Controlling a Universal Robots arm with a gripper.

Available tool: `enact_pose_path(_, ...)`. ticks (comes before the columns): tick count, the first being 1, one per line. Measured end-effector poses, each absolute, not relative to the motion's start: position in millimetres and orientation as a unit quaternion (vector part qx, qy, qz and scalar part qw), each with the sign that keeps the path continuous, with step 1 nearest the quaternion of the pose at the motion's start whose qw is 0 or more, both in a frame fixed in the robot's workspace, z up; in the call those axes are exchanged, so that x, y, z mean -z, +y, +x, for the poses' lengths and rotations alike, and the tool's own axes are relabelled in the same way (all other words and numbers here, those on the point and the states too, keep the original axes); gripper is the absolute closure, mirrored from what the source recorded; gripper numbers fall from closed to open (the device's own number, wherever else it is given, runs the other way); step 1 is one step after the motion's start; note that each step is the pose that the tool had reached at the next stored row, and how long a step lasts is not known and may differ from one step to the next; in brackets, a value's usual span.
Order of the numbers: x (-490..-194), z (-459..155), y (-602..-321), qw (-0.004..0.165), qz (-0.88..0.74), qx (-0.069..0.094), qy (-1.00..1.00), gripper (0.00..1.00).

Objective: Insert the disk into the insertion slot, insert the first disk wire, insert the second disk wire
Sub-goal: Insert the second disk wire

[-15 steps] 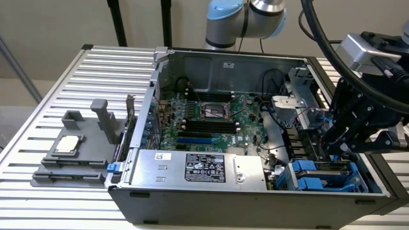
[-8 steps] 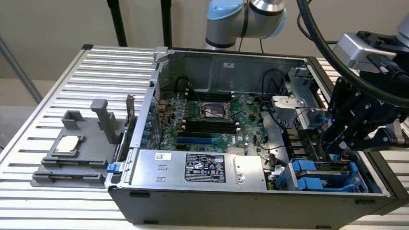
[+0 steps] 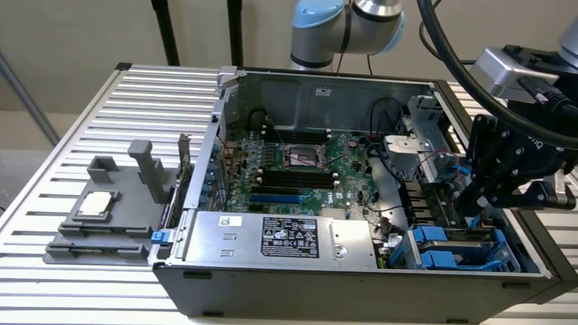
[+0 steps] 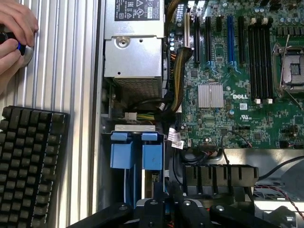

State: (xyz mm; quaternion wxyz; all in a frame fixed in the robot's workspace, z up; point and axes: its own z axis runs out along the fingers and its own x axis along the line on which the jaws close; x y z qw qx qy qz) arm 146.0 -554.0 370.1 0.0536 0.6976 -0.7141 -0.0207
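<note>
Hovering over the open computer case point(image 3: 361, 271), our claw point(image 4: 168, 209) hangs above the blue drive cage point(image 3: 461, 247) at the case's 5 o'clock corner; it is slightly open. Disk carriers point(image 4: 135, 154) sit in the cage. A hand point(image 4: 14, 33) rests on the worktop point(image 4: 61, 71).

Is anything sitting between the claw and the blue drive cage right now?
Nothing visible does. In the exterior view the claw hangs just above the blue drive cage in the corner of the case. The cable bundle runs beside the cage on the motherboard side, not across it.
</note>
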Motion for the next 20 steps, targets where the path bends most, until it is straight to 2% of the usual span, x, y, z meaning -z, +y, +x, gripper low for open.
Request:
enact_pose_path(10, -368, 146, -555, 0.054, 0.698, 0.020, -0.714, 0.83)
enact_pose_path(20, -361, 144, -577, 0.031, 0.699, 0.034, -0.713, 0.83)
